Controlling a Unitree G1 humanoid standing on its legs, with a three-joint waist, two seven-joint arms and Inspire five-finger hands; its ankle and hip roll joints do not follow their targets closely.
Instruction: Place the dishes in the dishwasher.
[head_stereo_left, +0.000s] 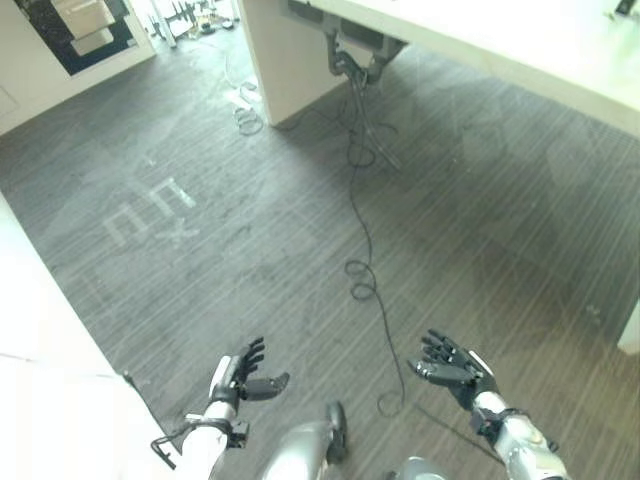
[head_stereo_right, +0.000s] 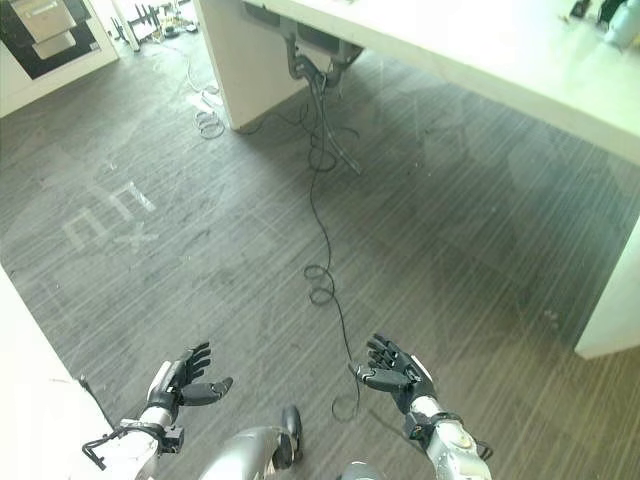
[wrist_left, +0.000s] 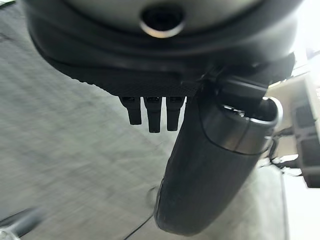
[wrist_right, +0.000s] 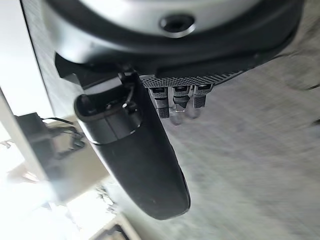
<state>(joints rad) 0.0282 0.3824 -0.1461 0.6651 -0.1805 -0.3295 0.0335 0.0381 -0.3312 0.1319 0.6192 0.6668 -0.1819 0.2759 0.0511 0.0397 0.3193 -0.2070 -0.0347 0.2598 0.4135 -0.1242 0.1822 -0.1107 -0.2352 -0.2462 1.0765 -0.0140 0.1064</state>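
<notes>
**Empty hands over bare floor: find the dishes first**

Nearest the camera, the left hand (head_stereo_left: 243, 376) and the right hand (head_stereo_left: 455, 370) hang low over the grey striped carpet (head_stereo_left: 480, 250), well apart from each other. Both have their fingers spread wide and relaxed, holding nothing; each wrist view shows straight fingers (wrist_left: 153, 114) with only carpet beyond them. No dish and no dishwasher can be made out anywhere, so where the task's things lie cannot be told from here.

Farther off, a pale surface (head_stereo_right: 520, 60) runs across the upper right, too bright to read what it carries. A thin cable (head_stereo_left: 362, 235) trails across the floor from under it toward the robot.

Judged from this, the step in hand is approach, not grasping. Doing it well likely means turning the head toward the surface to locate dishes, stepping clear of the cable loops, and keeping the fingers loose until a rim is within reach.
</notes>
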